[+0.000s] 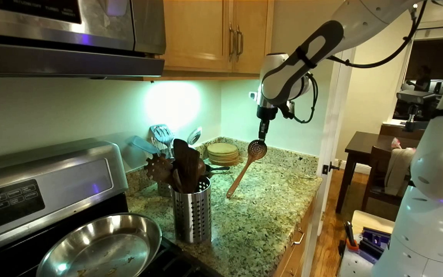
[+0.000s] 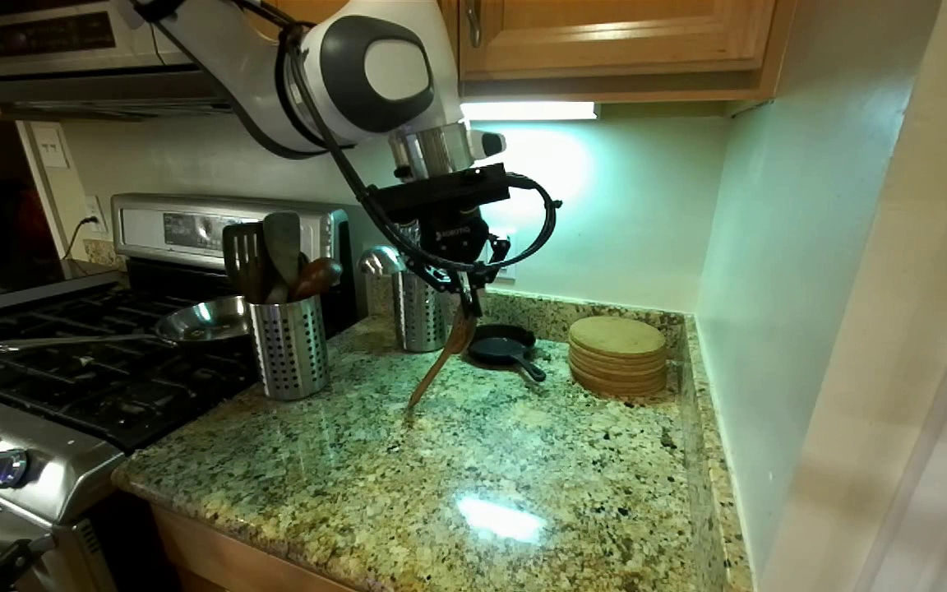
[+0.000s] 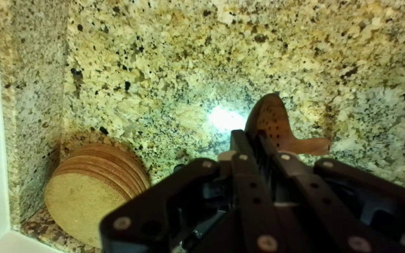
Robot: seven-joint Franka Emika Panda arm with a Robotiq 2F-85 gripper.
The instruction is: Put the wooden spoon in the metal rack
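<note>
The wooden spoon (image 1: 243,174), brown with a holed oval bowl, hangs bowl-up and tilted from my gripper (image 1: 262,134). It also shows in an exterior view (image 2: 442,358) and the wrist view (image 3: 282,135). My gripper is shut on the bowl's rim in the wrist view (image 3: 251,135); it also shows in an exterior view (image 2: 469,306). The handle slants down toward the counter; I cannot tell if its end touches. The metal rack (image 1: 192,217), a silver cylinder with holes, stands upright apart from the spoon, holding several dark wooden utensils; it also shows here (image 2: 289,352).
Another silver holder (image 2: 420,316) with metal utensils stands by the back wall. A small black pan (image 2: 502,345) and a stack of round tan boards (image 2: 617,358) lie near the corner. A steel frying pan (image 1: 106,246) sits on the stove. A cabinet (image 1: 196,36) hangs above.
</note>
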